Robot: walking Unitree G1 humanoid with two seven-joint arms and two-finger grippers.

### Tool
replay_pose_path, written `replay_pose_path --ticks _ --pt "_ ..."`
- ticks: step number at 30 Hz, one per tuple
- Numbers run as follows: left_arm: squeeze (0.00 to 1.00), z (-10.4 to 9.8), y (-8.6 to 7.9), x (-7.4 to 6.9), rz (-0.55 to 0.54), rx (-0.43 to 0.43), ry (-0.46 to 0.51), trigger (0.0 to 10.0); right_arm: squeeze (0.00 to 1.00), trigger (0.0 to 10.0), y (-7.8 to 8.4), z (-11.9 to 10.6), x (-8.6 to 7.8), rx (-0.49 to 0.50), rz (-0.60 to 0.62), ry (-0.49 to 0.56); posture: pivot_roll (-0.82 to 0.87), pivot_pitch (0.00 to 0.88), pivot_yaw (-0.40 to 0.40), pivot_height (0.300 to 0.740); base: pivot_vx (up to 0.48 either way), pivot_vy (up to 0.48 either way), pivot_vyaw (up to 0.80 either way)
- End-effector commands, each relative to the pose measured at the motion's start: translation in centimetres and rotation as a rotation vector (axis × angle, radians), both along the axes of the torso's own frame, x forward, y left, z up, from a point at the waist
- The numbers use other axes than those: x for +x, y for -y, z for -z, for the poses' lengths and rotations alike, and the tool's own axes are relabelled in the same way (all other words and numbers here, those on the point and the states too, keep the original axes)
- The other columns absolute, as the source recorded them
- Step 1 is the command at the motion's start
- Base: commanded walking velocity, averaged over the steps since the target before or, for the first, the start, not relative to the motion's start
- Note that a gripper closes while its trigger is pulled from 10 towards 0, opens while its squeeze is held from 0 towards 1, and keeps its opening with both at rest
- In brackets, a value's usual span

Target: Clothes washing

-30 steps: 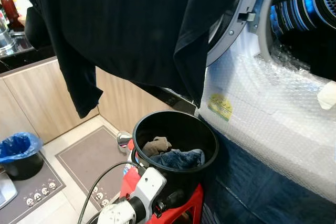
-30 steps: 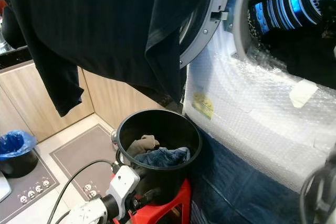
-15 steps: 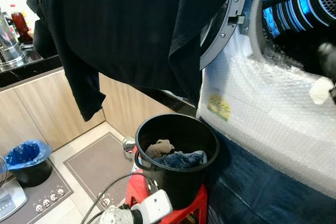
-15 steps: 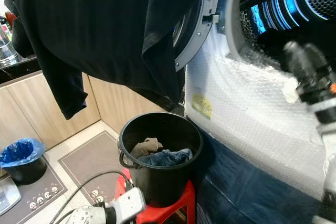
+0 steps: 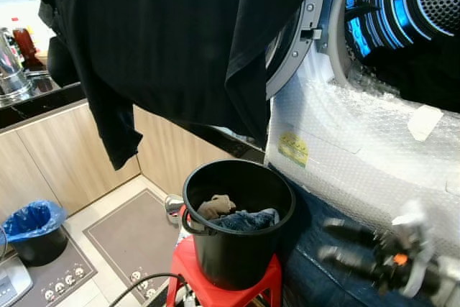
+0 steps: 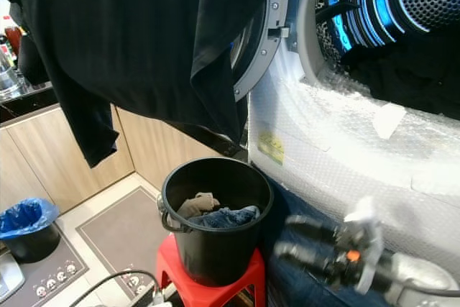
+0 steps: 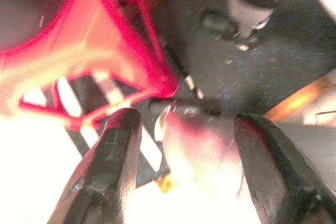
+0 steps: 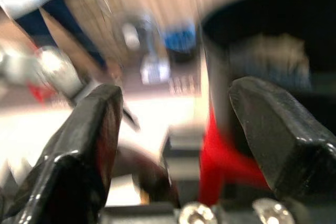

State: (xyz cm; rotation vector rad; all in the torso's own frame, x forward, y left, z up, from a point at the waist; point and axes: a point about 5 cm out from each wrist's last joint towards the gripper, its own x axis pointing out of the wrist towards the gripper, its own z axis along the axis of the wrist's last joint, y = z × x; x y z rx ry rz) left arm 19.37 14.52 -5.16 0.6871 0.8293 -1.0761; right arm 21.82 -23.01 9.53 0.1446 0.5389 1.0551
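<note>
From my feed it's a small kitchen corner: light wood cabinets (image 5: 43,156) under a dark countertop (image 5: 36,100), pale tiled floor (image 5: 108,199) with a grey mat (image 5: 133,231), and a blue-lined bin (image 5: 32,224) sitting nearby.

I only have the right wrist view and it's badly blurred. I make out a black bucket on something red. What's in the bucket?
Observer: The round black plastic bucket holds a tan cloth and a blue denim garment.
Operator: And the red thing?
Observer: A red plastic stool; the bucket stands on it.
Operator: Where's my right gripper?
Observer: The right gripper is open, low beside the bucket, before the bubble-wrapped washing machine.
Operator: Is the washer open?
Observer: Yes, and a large black garment hangs over its door.
</note>
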Motion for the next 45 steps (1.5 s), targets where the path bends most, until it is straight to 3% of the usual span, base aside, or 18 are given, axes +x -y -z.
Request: replay_pose_path --ticks 1,6,9,13,15,17,27,33,36,41,45 --pt "0.0 0.3 -0.9 0.5 -0.062 0.051 0.021 10.0 0.0 10.0 0.1 1.7 -0.2 -0.098 0.002 -0.042 -0.1 0.0 0.034 0.74 0.0 0.0 0.0" --pt "0.0 1.4 -1.7 0.4 -0.207 0.106 0.065 10.0 0.0 10.0 0.6 7.3 0.0 -0.395 0.115 -0.176 -0.08 0.0 0.026 0.74 0.0 0.0 0.0" --pt "0.0 1.9 -2.1 0.3 -0.298 0.135 0.088 10.0 0.0 10.0 0.8 9.5 0.0 -0.544 0.162 -0.208 -0.07 0.0 0.018 0.74 0.0 0.0 0.0" --pt "0.0 2.1 -2.3 0.3 -0.329 0.161 0.102 10.0 0.0 10.0 1.0 10.3 0.2 -0.595 0.186 -0.221 -0.07 0.0 0.018 0.74 0.0 0.0 0.0" --pt "0.0 2.8 -2.9 -0.4 -0.515 0.182 0.121 10.0 0.0 10.0 0.1 13.0 0.2 -0.699 0.357 -0.259 -0.04 0.0 -0.002 0.74 0.0 0.0 0.0" --pt "0.0 3.2 -3.3 -1.0 -0.631 0.198 0.118 10.0 0.0 10.0 -0.8 14.3 0.0 -0.752 0.426 -0.269 -0.03 0.0 -0.004 0.74 0.0 0.0 0.0" --pt "0.0 3.2 -3.1 -0.8 -0.849 0.119 0.117 10.0 0.0 10.0 -2.3 14.9 0.8 -0.705 0.528 -0.235 -0.03 0.0 -0.012 0.74 0.0 0.0 0.0" --pt "0.0 3.3 -2.4 -0.8 -0.871 0.071 0.092 10.0 0.0 10.0 -2.4 14.8 1.2 -0.677 0.61 -0.185 -0.04 0.0 -0.017 0.74 0.0 0.0 0.0" --pt "0.0 3.3 -1.6 -0.9 -0.857 0.041 0.075 10.0 0.0 10.0 -2.3 14.4 1.6 -0.63 0.727 -0.107 -0.04 0.0 -0.028 0.74 0.0 0.0 0.0" --pt "0.0 3.5 -1.0 -1.2 -0.827 0.023 0.064 10.0 0.0 10.0 -1.9 14.8 0.8 -0.635 0.8 -0.095 -0.04 0.0 -0.03 0.74 0.0 0.0 0.0" --pt "0.0 4.0 -1.6 -2.4 -0.886 0.046 0.034 10.0 0.0 10.0 -2.0 15.9 -0.9 -0.63 0.844 -0.142 -0.03 0.0 -0.022 0.74 0.0 0.0 0.0"
